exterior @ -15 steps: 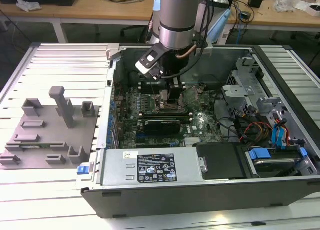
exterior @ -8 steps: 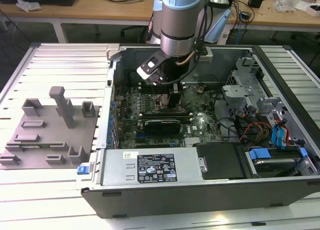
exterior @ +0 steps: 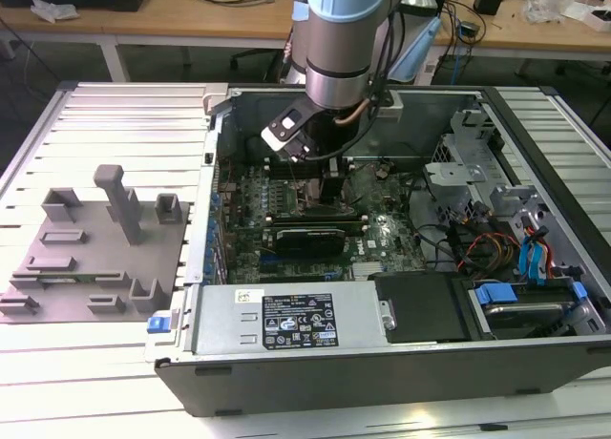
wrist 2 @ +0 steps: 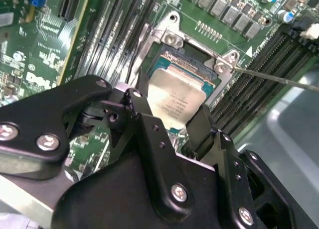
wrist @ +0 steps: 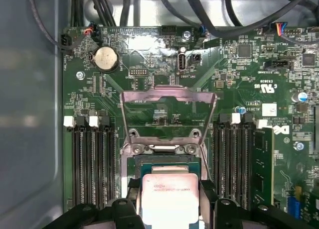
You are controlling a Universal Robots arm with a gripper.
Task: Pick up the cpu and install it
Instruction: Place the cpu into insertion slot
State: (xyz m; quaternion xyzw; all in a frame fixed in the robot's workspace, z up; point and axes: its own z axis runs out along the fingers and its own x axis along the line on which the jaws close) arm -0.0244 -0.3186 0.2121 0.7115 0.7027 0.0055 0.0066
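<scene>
The black jaws pinch the cpu point(wrist: 169, 196) by two opposite edges; it lies flat, metal top up, faint print lines running jaw to jaw, over the open socket point(wrist: 164, 162); beyond the socket its metal latch frame point(wrist: 168, 97) stands raised; farther still, a coin cell point(wrist: 106, 58) sits on the green motherboard point(wrist: 239, 79).

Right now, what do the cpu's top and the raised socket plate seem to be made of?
On the cpu, the top looks like metal, matte silvery-grey with a soft, even sheen. As for the raised socket load plate, it is probably thin stamped steel, bare and glossy, judging by its bright glare and bent edges.
</scene>
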